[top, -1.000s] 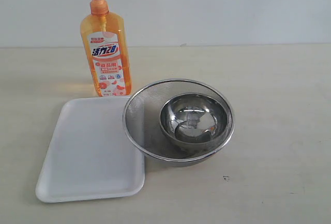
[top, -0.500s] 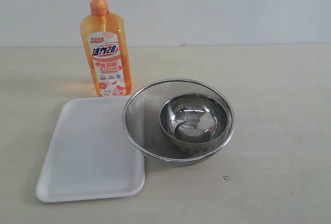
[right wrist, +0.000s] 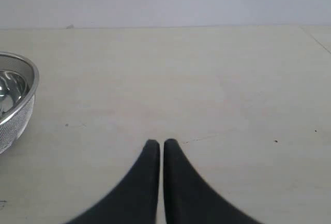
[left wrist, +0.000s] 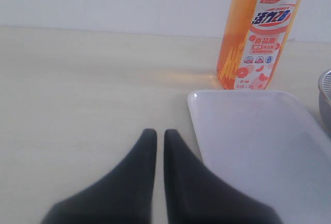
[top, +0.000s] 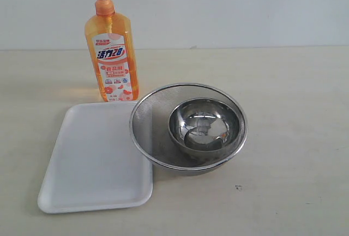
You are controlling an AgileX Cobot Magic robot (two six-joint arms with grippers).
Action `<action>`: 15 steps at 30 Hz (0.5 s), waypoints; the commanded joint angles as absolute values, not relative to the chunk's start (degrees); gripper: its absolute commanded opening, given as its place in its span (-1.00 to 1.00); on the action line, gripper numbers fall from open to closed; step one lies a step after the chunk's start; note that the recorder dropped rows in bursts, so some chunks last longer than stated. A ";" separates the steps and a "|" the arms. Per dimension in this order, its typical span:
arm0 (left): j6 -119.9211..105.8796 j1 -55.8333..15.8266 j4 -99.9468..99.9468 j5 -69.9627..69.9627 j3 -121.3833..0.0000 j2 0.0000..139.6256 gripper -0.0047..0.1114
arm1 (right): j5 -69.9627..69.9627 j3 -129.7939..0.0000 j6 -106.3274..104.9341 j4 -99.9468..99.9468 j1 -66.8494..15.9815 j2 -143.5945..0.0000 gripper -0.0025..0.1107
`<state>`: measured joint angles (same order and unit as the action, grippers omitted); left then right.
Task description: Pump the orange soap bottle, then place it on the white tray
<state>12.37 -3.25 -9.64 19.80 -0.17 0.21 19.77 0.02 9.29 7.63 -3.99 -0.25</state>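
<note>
The orange soap bottle (top: 110, 53) stands upright at the back left of the table, its pump head raised on the white stem. The left wrist view shows the orange soap bottle (left wrist: 259, 32) too, just behind the white tray (left wrist: 258, 146). In the exterior view the white tray (top: 92, 159) lies flat in front of the bottle, nothing on it. My left gripper (left wrist: 160, 133) is shut and empty, well above the table, short of the tray. My right gripper (right wrist: 160, 143) is shut and empty over bare table. Neither arm appears in the exterior view.
A round steel mesh bowl (top: 188, 129) with a smaller steel bowl (top: 204, 124) inside touches the tray's right edge. The mesh bowl (right wrist: 15, 97) also shows at the edge of the right wrist view. A pale wall backs the table.
</note>
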 commanded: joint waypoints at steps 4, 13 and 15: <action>13.16 -3.02 -8.24 15.37 0.00 0.00 -0.83 | 19.14 0.00 9.10 7.93 -3.87 0.00 -0.96; 13.45 -3.02 1.10 1.67 -2.07 0.00 -0.83 | 19.14 0.00 9.10 7.93 -3.87 0.00 -0.96; 13.45 -3.02 2.43 1.67 -3.08 0.00 -0.83 | 19.14 0.00 9.10 7.93 -3.87 0.00 -0.96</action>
